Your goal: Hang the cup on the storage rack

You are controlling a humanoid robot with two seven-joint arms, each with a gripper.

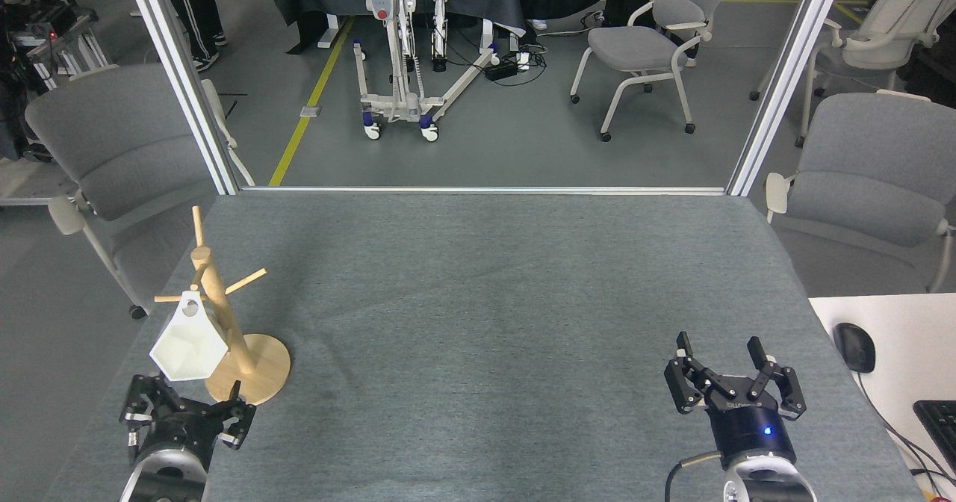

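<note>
Left black multi-fingered gripper (187, 412): fingers spread, empty, low, just in front of the light wooden peg rack's round disc base (263, 371). Right black gripper (736, 382): fingers spread, empty, well right of that base.

The grey surface (478, 315) lies bare across its middle and far side, so there a pincer could pass freely. Only the near-left corner is crowded: the storage rack (224, 323) stands there, the cup (188, 345) hanging beside its post, pegs sticking outward.
</note>
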